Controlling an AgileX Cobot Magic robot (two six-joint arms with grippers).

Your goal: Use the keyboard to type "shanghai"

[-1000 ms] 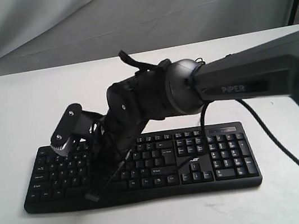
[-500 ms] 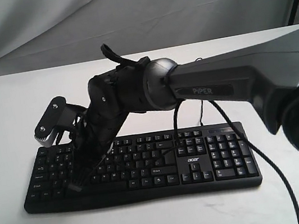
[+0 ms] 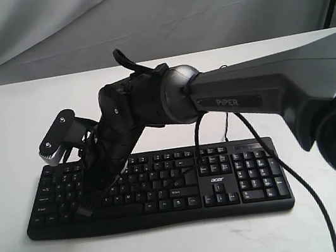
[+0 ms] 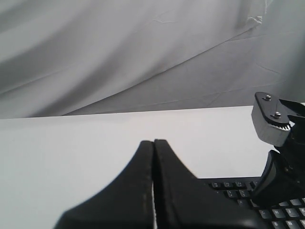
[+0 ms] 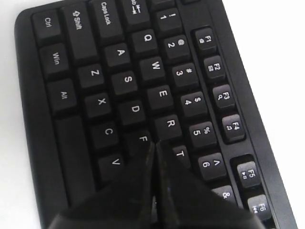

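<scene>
Right hand [image 3: 83, 210] shifted left; keyboard [image 3: 184, 188] lengthwise left-right.

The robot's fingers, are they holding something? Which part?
Nothing. The left fingers and right fingers are each pressed shut with nothing between; the right ones point at the keyboard.

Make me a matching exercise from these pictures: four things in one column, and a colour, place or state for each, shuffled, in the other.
Column one
1. keyboard
2. right gripper
3. left gripper
4. backdrop cloth

Column two
A. shut, tips over the letter keys
B. grey and creased, behind the table
C. black, lying flat on the white table
D. shut, aimed across bare table

Pairs: 1-C, 2-A, 3-D, 4-B
</scene>
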